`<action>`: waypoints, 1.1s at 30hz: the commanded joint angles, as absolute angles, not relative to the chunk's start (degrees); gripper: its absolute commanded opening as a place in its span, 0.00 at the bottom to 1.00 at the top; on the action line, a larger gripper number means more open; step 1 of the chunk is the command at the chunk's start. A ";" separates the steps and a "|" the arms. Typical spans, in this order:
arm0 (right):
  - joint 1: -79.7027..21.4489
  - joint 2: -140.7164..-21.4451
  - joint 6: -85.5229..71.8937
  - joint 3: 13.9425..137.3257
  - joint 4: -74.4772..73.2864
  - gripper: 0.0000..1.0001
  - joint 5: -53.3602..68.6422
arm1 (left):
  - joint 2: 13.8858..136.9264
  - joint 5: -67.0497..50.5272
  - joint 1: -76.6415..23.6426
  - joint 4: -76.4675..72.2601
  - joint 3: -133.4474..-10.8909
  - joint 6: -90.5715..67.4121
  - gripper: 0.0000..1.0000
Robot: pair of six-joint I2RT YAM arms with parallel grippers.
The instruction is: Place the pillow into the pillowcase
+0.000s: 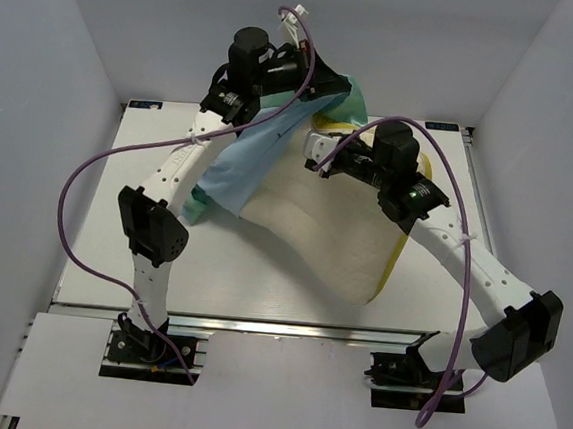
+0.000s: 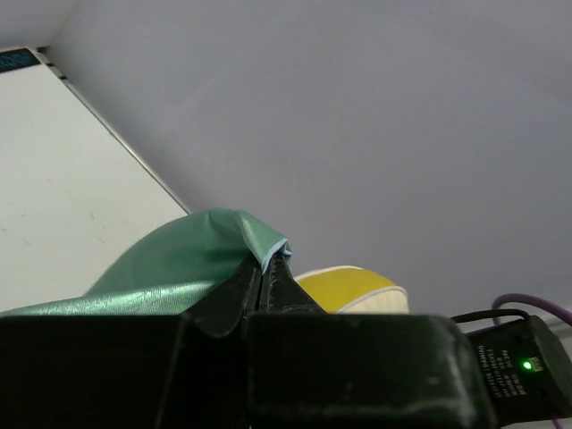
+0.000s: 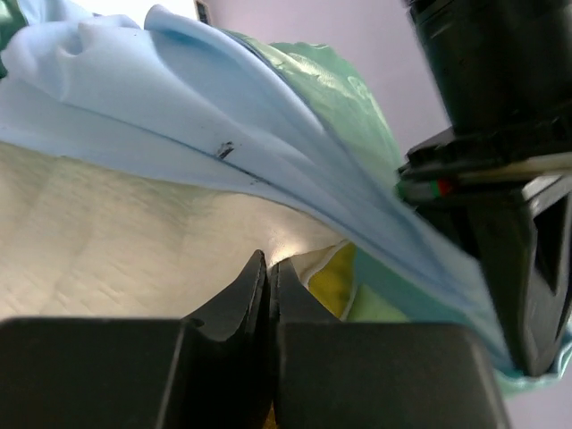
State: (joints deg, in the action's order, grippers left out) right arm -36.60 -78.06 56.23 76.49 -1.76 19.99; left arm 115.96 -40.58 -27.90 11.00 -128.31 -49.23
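Left gripper (image 2: 268,273) is up high at the far side, jaws pinched on the pillowcase (image 1: 245,171) hem. Just below it the right gripper (image 3: 268,268), jaws pressed together, seems to nip the pillow's far seam. Over the white counter (image 1: 260,285) the big cream pillow (image 1: 315,227) slopes up toward them, far end under the blue-green cloth, most of it outside. Best play: lift that mouth high and wide, then feed the yellow-piped corner (image 3: 326,286) in squarely so nothing bunches.
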 commanded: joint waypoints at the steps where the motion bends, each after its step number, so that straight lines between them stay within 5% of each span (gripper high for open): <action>1: -37.27 -77.69 59.50 78.13 15.36 0.00 18.64 | 112.59 -43.85 -30.14 6.32 -130.26 -53.79 0.07; 14: -30.06 -76.83 60.38 72.18 22.32 0.00 23.35 | 104.41 -48.08 -32.77 2.12 -118.92 -58.70 0.07; 33: -34.28 -68.38 55.30 58.98 24.61 0.00 29.88 | 118.74 -49.21 -30.59 2.19 -128.49 -61.52 0.08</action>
State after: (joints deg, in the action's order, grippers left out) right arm -34.04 -72.31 58.96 58.74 15.16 25.54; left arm 119.66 -48.90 -29.93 5.06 -124.40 -59.72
